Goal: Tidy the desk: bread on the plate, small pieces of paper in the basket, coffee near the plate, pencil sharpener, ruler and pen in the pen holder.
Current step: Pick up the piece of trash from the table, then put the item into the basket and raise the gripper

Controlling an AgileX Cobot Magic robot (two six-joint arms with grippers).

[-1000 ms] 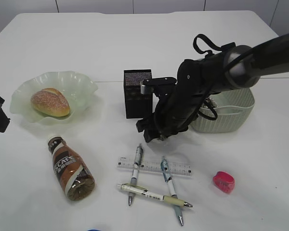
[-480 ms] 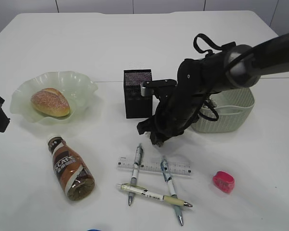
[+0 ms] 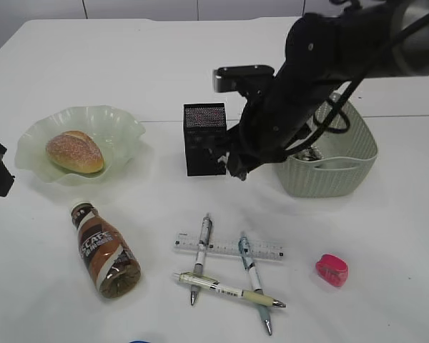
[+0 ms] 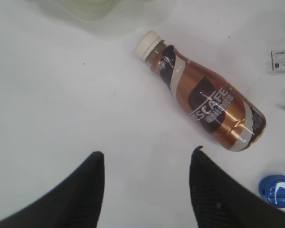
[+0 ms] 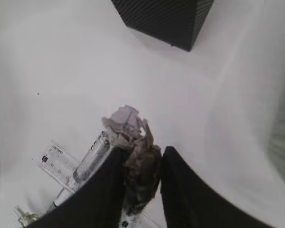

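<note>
1. While the bread (image 3: 74, 151) is already sitting on the plate (image 3: 121, 125), we are lifting our right end effector (image 5: 140, 164), which has risen from just above the pens to beside the pen holder (image 3: 204, 138).
2. Its jaws have closed down and are now pinching a crumpled scrap of paper (image 5: 128, 124); that scrap is off the worktop (image 3: 129, 64).
3. We are judging the basket (image 3: 343, 171), just to the right, as the next stop.
4. Our left end effector (image 4: 147, 164) is hovering part open and empty to the left of the lying coffee bottle (image 4: 204, 102).
5. The ruler (image 3: 229, 247), three pens (image 3: 252, 273) and pink sharpener (image 3: 332, 269) are still waiting; the basket's contents are hard to make out.
</note>
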